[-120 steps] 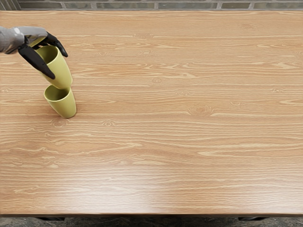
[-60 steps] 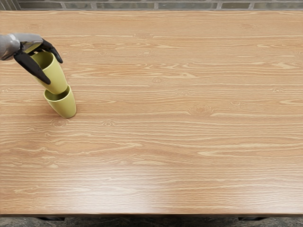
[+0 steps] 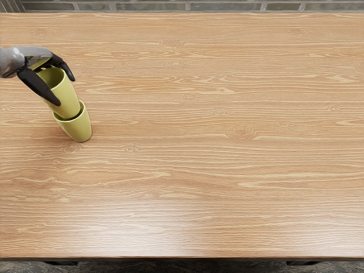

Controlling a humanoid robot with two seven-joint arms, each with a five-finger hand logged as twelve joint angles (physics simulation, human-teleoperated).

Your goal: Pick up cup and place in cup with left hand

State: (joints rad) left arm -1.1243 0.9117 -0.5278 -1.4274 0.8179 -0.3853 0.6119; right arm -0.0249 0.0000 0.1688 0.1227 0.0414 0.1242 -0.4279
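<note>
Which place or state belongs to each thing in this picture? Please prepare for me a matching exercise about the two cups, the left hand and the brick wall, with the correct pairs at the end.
Column 1
1. upper cup
2. lower cup
3. left hand
4. brick wall

Column 2
A. standing on the table
B. beyond the table's far edge
C. held, with its bottom at the mouth of a cup
D. gripping a cup, its arm coming in from the picture's left edge

Right pairs: 1-C, 2-A, 3-D, 4-B
</note>
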